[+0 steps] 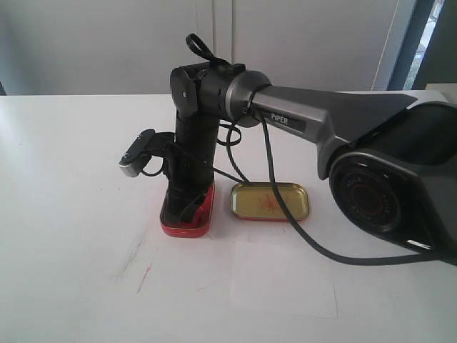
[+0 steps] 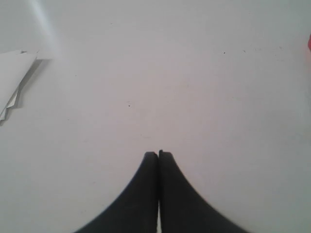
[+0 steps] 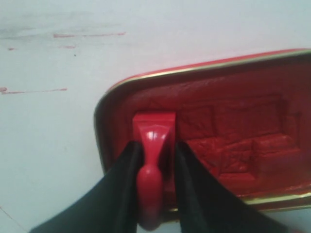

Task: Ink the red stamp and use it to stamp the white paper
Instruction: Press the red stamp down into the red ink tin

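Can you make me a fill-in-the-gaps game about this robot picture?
The right hand grips the small red plastic stamp by its ____.
The stamp's base sits inside the rounded metal tin of ____ ink.
Open or shut? The left hand is ____, holding nothing.
Missing words: handle, red, shut.

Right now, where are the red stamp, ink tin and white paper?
red stamp (image 3: pixel 153 127): right wrist view, its base.
ink tin (image 3: pixel 204 68): right wrist view, its rim.
white paper (image 1: pixel 284 280): exterior view, middle.
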Robot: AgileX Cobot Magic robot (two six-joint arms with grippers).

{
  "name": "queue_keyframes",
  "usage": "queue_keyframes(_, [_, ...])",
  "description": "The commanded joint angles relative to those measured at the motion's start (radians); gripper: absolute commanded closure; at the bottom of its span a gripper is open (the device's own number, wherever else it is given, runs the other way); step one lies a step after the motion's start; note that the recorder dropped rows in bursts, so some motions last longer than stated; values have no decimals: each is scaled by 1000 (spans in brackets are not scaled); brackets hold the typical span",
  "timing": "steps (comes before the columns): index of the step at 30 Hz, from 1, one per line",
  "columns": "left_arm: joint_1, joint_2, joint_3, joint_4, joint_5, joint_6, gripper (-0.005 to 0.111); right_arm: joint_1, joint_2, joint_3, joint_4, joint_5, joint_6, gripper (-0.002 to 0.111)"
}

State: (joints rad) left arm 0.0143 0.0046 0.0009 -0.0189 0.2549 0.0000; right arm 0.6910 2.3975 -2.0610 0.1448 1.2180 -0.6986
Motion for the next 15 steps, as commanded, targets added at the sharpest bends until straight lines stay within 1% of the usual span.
queue_keyframes(1, [-4,-5,-1,-3,-1,0,107,0,-6,16,-24,3,15,108])
queue_keyframes(15, [-4,-5,-1,-3,-1,0,107,-3,-47,16,-47,-5,32,108])
